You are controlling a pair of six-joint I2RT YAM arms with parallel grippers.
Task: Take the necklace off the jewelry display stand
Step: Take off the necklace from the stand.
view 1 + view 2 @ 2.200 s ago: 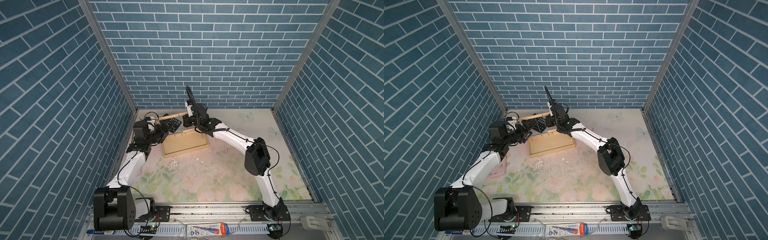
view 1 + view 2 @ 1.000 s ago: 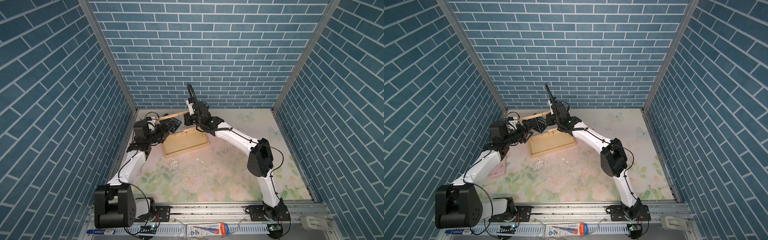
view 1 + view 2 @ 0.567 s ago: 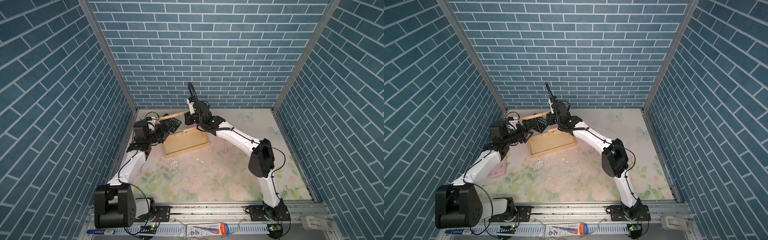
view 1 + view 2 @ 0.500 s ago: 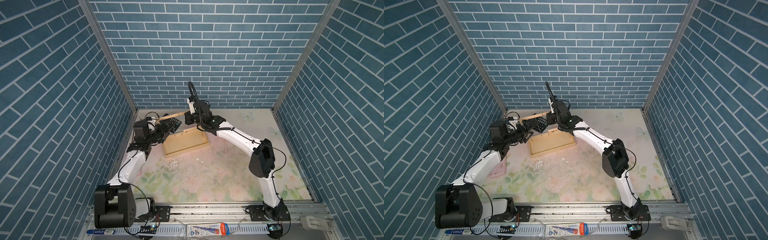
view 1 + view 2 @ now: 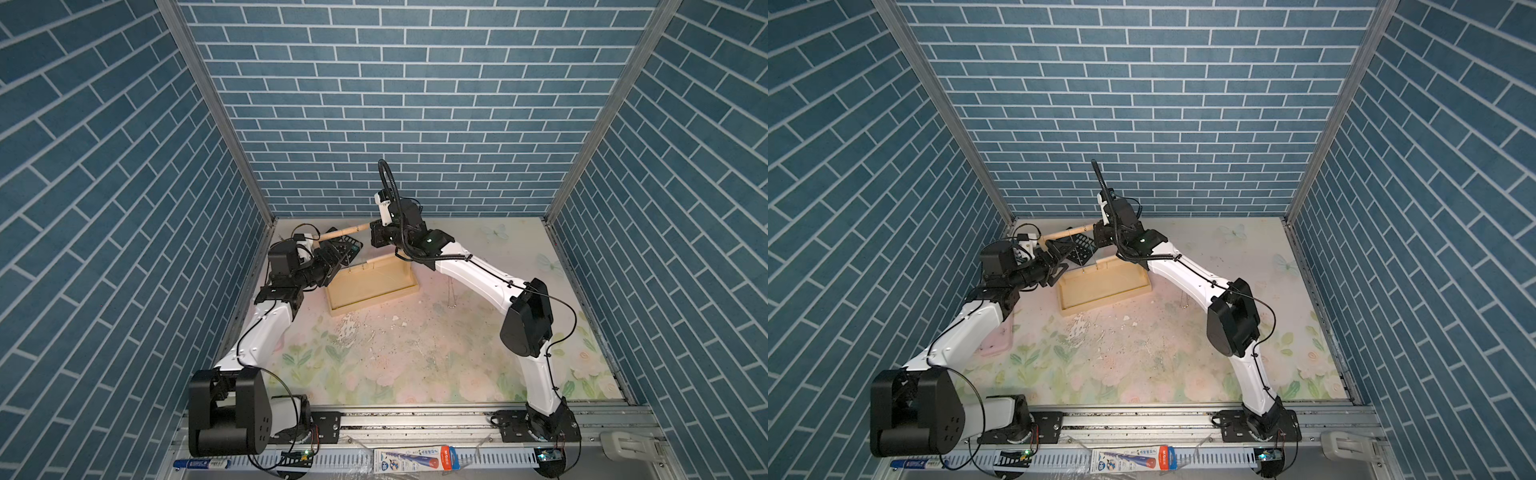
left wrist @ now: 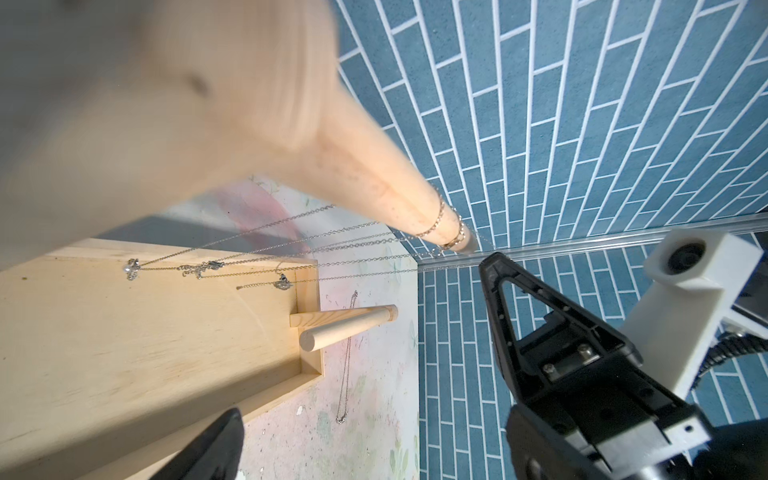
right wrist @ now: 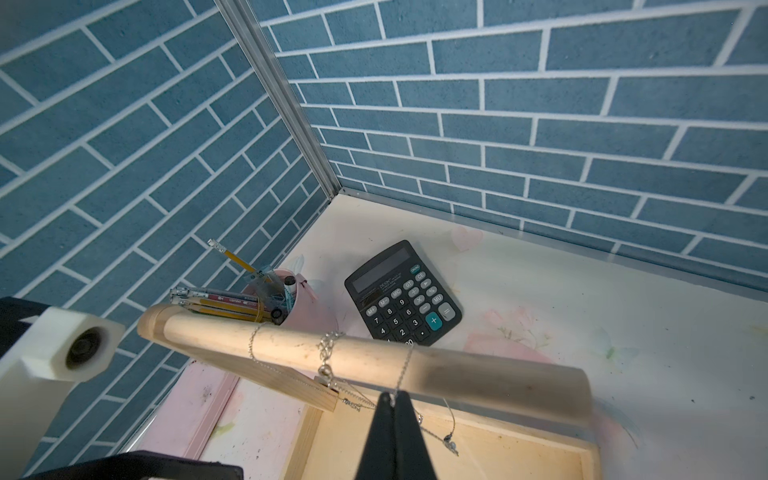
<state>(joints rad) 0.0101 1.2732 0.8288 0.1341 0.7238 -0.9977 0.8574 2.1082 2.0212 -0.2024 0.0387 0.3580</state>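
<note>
**Inspector:** Position of the jewelry display stand (image 5: 374, 300)?

**Assistant:** Back left of the flowered mat (image 5: 415, 365), tray base flat on it, between the two arms. The upper bar (image 7: 291, 345) runs out from the tall upright. The lower bar (image 6: 345, 332) is fixed to the short upright at a tray corner.

**Inspector:** The necklace (image 7: 401, 374)?

**Assistant:** On the stand. Its chain is draped over the upper bar, out beyond two other chains (image 7: 326, 353), and runs straight to the right gripper (image 7: 392, 399).

**Inspector:** Condition of that gripper?

**Assistant:** Fingers pinched together on the chain, close against the bar.

**Inspector:** Left gripper (image 5: 1064, 257)?

**Assistant:** Jaws spread wide beside the tall upright. Both fingers show in its wrist view. Contact with the wood cannot be confirmed.

**Inspector:** Other items?

**Assistant:** A calculator (image 7: 403, 295) and a pink pencil cup (image 7: 299, 307) behind the stand, and one loose chain (image 6: 347, 365) lying flat on the mat beside the tray's end
</note>
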